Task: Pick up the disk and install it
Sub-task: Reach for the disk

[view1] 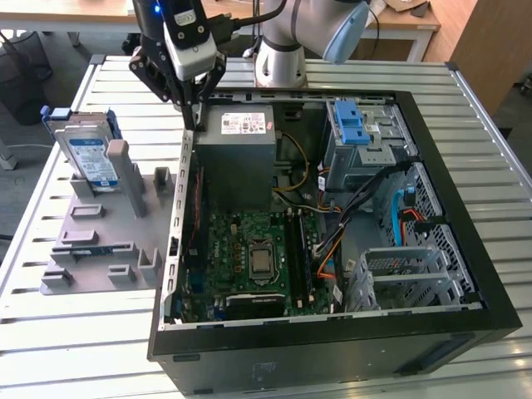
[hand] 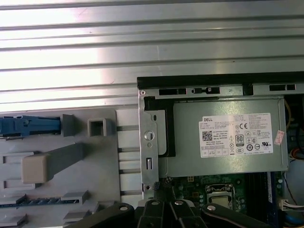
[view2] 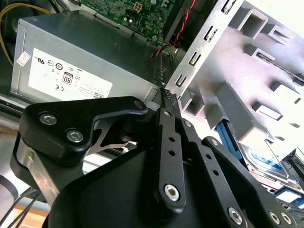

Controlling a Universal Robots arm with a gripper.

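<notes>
Jaws are seen clenched on nothing, right over the case wall (view1: 181,208). Disk (view1: 90,158) is propped in the grey rack (view1: 100,234), upper left. Wall could easily get clipped on any drop.

A grey post (view1: 118,158) of the rack (view1: 91,249) hides part of the disk (view1: 83,154) over on the table (view1: 465,108). In the second wrist view the end effector (view2: 166,97) and its black links cover most of the disk. The arm (view1: 287,41) runs off the exterior view's upper edge.
</notes>
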